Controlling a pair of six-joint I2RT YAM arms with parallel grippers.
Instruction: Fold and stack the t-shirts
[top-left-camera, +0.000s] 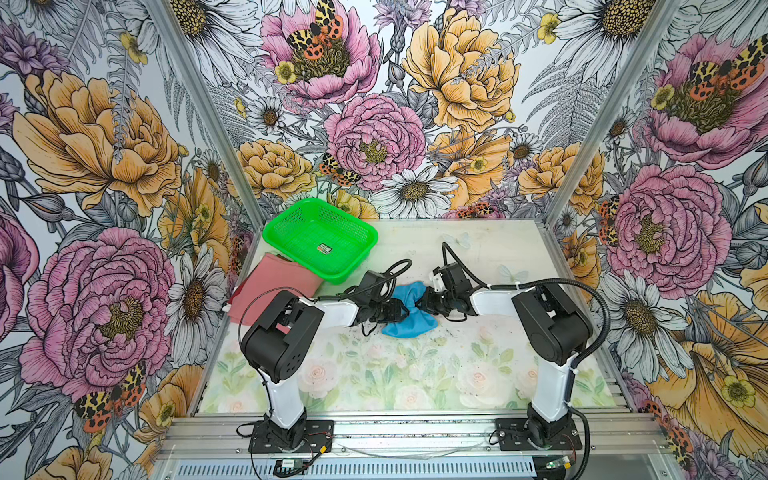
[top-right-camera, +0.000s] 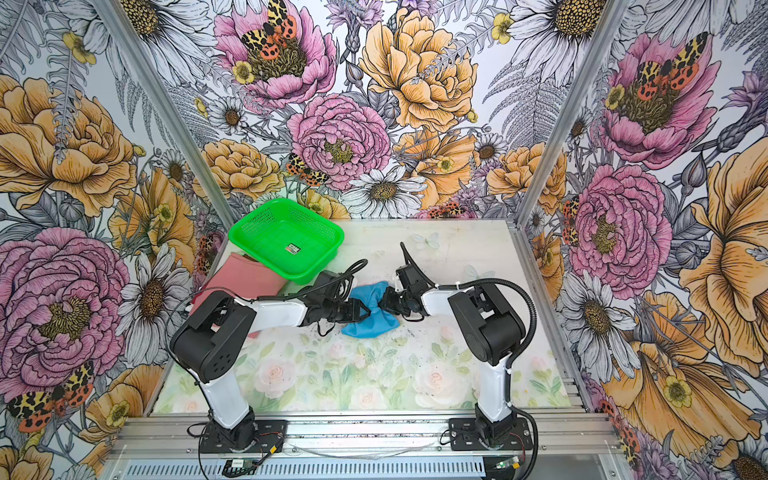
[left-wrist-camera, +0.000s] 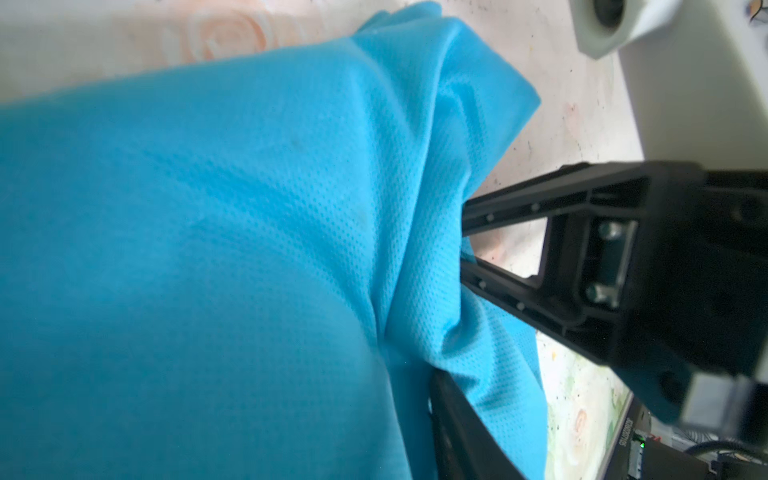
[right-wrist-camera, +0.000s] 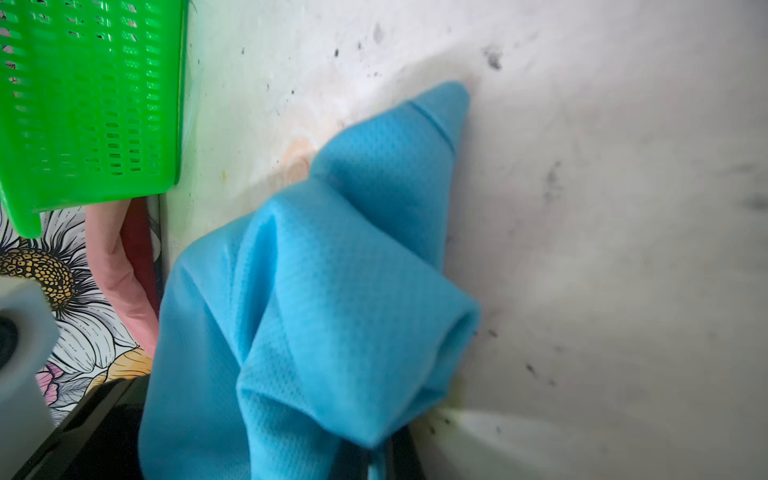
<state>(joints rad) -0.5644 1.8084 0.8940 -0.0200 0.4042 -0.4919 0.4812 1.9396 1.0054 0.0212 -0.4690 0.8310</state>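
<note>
The sky-blue t-shirt (top-left-camera: 409, 325) (top-right-camera: 371, 325) lies bunched mid-table, pinched narrow between both grippers. My right gripper (top-left-camera: 422, 306) (top-right-camera: 385, 305) is shut on its right side. In the left wrist view that gripper's tips (left-wrist-camera: 463, 246) converge on the gathered cloth (left-wrist-camera: 208, 249). In the right wrist view the cloth (right-wrist-camera: 332, 270) hangs from my own jaws (right-wrist-camera: 374, 461). My left gripper (top-left-camera: 403, 311) (top-right-camera: 365, 311) is shut at the shirt's left side, cloth draped over it, with one finger (left-wrist-camera: 461, 440) showing. The red-pink t-shirt (top-left-camera: 270, 286) (top-right-camera: 243, 278) (right-wrist-camera: 124, 282) lies folded at the left rear.
A green perforated basket (top-left-camera: 337, 274) (top-right-camera: 308, 275) (right-wrist-camera: 83, 104) stands at the back left, its corner resting on the red-pink shirt. The floral table mat (top-left-camera: 415, 374) stretches in front of the arms. Patterned walls close in on the left, right and back.
</note>
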